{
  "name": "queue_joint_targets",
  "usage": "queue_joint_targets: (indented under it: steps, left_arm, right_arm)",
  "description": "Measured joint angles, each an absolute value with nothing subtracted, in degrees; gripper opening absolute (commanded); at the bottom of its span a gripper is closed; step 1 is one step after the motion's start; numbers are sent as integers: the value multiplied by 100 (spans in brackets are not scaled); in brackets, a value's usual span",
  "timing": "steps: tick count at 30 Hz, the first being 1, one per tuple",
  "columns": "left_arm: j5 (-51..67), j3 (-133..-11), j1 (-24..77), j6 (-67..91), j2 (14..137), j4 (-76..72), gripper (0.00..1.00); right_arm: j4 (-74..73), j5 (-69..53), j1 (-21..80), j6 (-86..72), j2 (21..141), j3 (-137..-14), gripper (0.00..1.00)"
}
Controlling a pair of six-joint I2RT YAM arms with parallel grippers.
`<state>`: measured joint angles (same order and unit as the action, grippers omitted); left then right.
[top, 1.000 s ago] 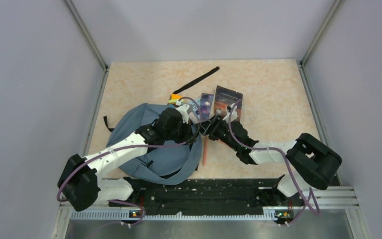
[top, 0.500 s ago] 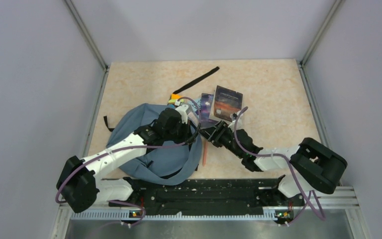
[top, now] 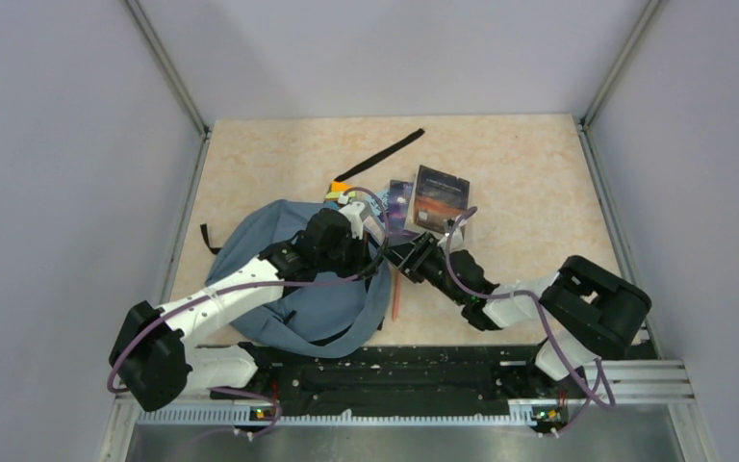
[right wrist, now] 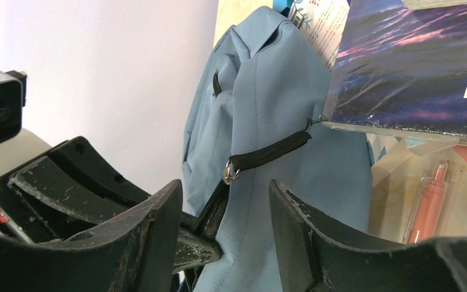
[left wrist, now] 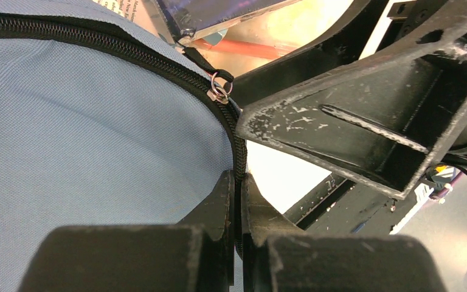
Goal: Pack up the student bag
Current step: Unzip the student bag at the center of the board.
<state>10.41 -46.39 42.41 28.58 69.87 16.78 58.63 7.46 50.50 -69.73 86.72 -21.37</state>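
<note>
Looking down from above, the bag (top: 332, 310) lies on the near-left part of the table (top: 529, 164), its open edge facing right. Just beyond that edge sit a purple book (top: 399, 199) and a dark book (top: 441, 197), with a red pen (top: 396, 294) beside the bag and a black strap (top: 380, 156) farther back. The left gripper (top: 377, 254) and the right gripper (top: 399, 258) meet at the bag's right edge.

In the left wrist view, the left gripper (left wrist: 237, 185) is pressed together on the bag's black zip edge (left wrist: 238, 146), pinching it. The metal zip ring (left wrist: 219, 92) sits just up the track, and the right gripper's dark body (left wrist: 352, 121) is close alongside.

In the right wrist view, the right gripper (right wrist: 225, 204) stands spread, gripping nothing. The black pull tab (right wrist: 270, 151) hangs on the blue fabric (right wrist: 280, 85) just past the gap. The purple book (right wrist: 413, 61) and the pen (right wrist: 428, 204) lie to the right.

The step in hand looks like working the zip, with one arm holding the edge taut. Next, the right gripper likely needs to move forward, centre the tab between its jaws and close on it before pulling along the track.

Compared with a second ago, the right arm has drawn slightly nearer, uncovering more of the dark book. The left arm and the bag have not shifted.
</note>
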Motion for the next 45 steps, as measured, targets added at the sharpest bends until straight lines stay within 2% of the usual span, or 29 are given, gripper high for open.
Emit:
queue_joint_targets:
  steps: [11,22,32,42,45]
  left_arm:
    - [1041,-4639,4241,2816,6987,1678,0]
    - [989,-4639,4237,2753,6987,1675,0]
    - [985,-4639,4237,2751,6987,1678,0]
    - [1009,-4639,4237,2751,6989,1680,0]
    - [1009,-4639,4237,2751,6989,1682,0]
  right_arm:
    - [6112,775,5052,-6945,9212,-2571,49]
    - [5708,952,5052,-6388,9365,-3015,44]
    - [5537,1232,5052,-5898,9393,-3144,33]
    - [5391,1393,5052,-5457,9533,-3395,17]
    - [5356,1422,5052,-5332,9533,-3424,0]
